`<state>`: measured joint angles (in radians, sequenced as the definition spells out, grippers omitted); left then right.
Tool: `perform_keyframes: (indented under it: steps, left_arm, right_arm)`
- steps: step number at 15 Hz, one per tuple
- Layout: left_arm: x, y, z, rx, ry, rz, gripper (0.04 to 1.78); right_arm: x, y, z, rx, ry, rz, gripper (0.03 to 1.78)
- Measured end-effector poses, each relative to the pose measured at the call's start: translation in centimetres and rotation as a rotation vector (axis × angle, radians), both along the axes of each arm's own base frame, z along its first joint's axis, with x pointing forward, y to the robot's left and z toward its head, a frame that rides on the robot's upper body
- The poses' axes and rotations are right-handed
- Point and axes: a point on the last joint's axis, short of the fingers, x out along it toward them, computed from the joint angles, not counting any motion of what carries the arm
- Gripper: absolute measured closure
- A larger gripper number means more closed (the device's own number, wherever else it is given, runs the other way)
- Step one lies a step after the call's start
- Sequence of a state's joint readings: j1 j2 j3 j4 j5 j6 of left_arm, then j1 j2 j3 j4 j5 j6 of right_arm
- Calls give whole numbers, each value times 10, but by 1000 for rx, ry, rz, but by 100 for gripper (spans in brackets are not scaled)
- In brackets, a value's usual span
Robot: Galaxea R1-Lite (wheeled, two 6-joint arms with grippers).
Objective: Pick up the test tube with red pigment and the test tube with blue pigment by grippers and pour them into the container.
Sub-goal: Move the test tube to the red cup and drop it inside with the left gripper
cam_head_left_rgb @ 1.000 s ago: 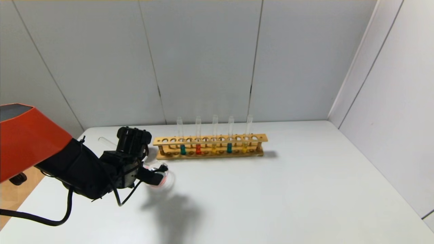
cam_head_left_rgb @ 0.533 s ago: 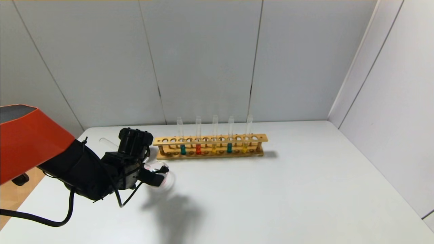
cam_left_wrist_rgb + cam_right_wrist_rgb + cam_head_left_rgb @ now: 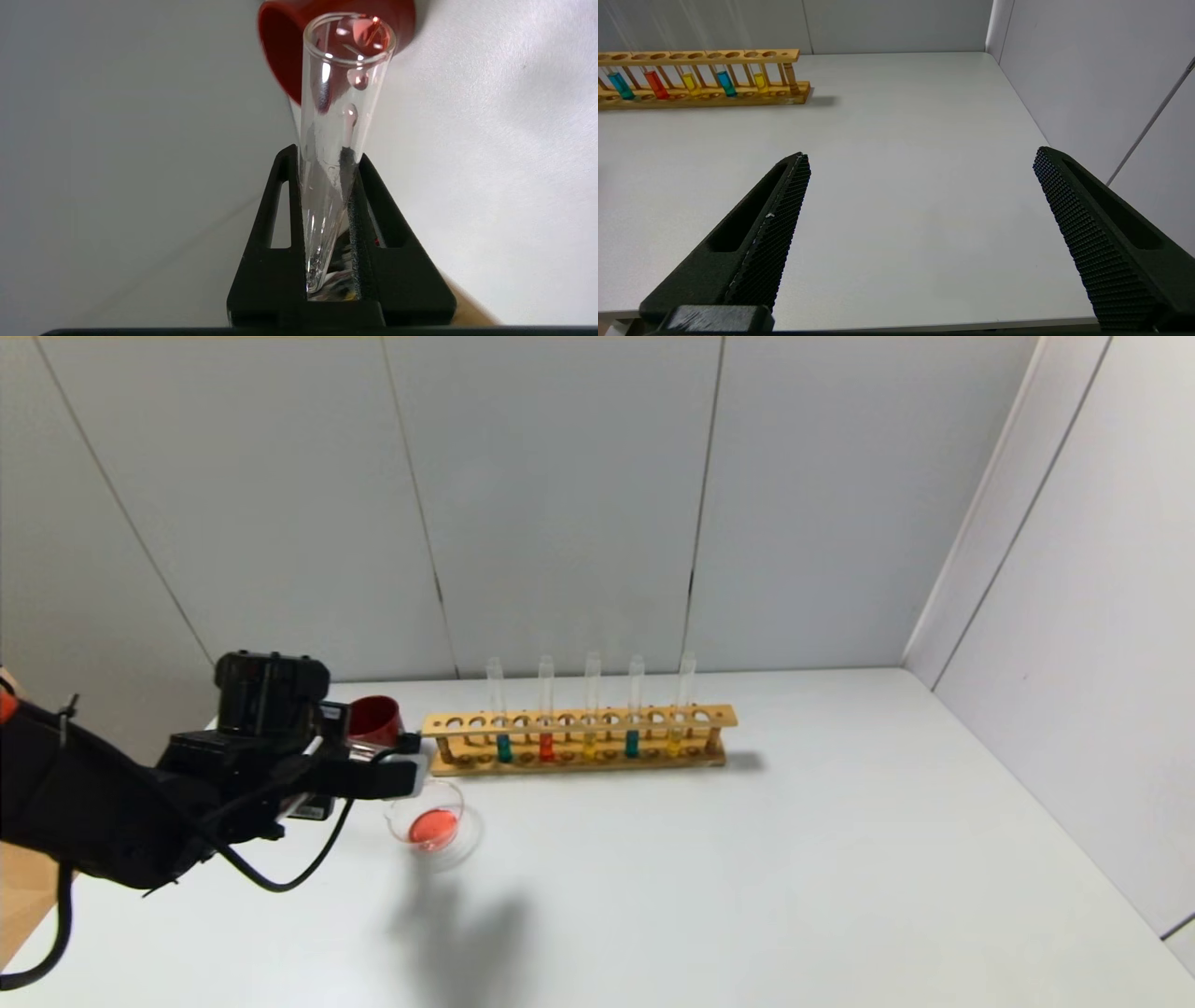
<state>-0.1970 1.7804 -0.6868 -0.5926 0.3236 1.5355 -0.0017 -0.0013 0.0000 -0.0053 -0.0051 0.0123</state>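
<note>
My left gripper (image 3: 327, 154) is shut on a slim clear test tube (image 3: 345, 70) that holds only a few red droplets; its mouth points toward a dark red cup (image 3: 280, 42). In the head view this gripper (image 3: 401, 777) hangs just left of and above the container (image 3: 431, 826), a low glass dish with red liquid in it. A test tube with red pigment (image 3: 546, 747) and two test tubes with blue pigment (image 3: 504, 748) (image 3: 632, 744) stand upright in the wooden rack (image 3: 579, 719). My right gripper (image 3: 922, 154) is open over bare table.
The dark red cup (image 3: 375, 719) stands behind the left gripper, beside the rack's left end. Two yellow-liquid tubes (image 3: 590, 747) (image 3: 674, 745) share the rack. Grey walls close the back and right of the white table (image 3: 794, 859).
My left arm has risen and turned, taking the tube off the dish. The dish with red liquid and the red cup now show.
</note>
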Motion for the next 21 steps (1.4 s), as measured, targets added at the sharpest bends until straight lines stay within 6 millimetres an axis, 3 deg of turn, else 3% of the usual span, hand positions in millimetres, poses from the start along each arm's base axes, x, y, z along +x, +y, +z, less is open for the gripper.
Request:
perform_keyframes:
  steps: [4, 9, 13, 18, 21]
  left_arm:
    - [-17, 14, 23, -512, -132, 173, 151]
    - [-7, 22, 62, -1231, -451, 322, 151]
    - [7, 35, 72, -1386, -501, 377, 151]
    - [18, 41, 65, -1505, -298, 357, 151]
    - [31, 43, 64, -1520, -272, 328, 151]
  right_arm:
    - [0, 0, 0, 0, 0, 0, 6]
    - [0, 0, 0, 0, 0, 0, 6]
    - [0, 0, 0, 0, 0, 0, 6]
    - [0, 0, 0, 0, 0, 0, 6]
    - [0, 0, 0, 0, 0, 0, 6]
